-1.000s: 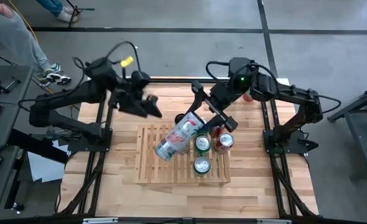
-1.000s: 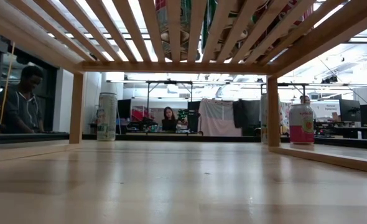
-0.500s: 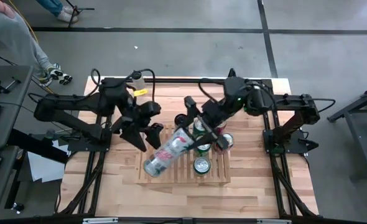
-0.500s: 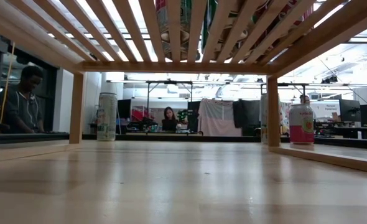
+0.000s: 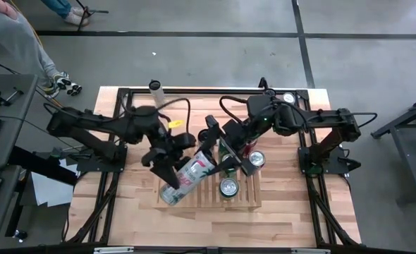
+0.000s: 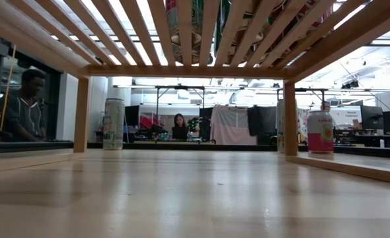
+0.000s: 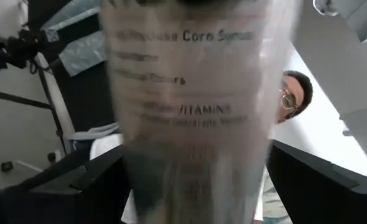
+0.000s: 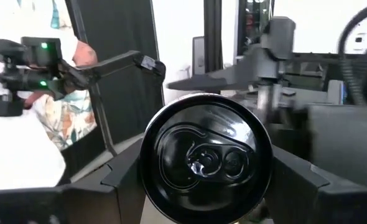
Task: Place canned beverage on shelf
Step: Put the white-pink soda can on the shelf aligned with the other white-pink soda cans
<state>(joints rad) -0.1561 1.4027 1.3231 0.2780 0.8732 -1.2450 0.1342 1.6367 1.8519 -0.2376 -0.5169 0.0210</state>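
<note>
A tall white can with red and green print slants over the left part of the slatted wooden shelf, its black lid end toward the far right. My right gripper is shut on that end. My left gripper is open, with a finger on either side of the can's lower body. I cannot tell whether they touch it. Two green-topped cans and a red can stand upright on the shelf. My right gripper pinches the can's side wall just below the lid between its two fingers. The fingers come from the table's far right, about level, and lie along the can. The can is held about level, its bottom end high over the shelf's left near part. That end does not rest there.
A tall white-green can and a pink can stand on the tabletop behind the shelf. They show at the table's far edge in the high view. People sit in the room beyond. Bare tabletop lies near the front edge.
My right gripper has carried the tall can toward the table's left and near side and lowered it, with its bottom end swinging over the shelf's left near part. My left gripper has come from the far left toward the can and now straddles its lower body.
</note>
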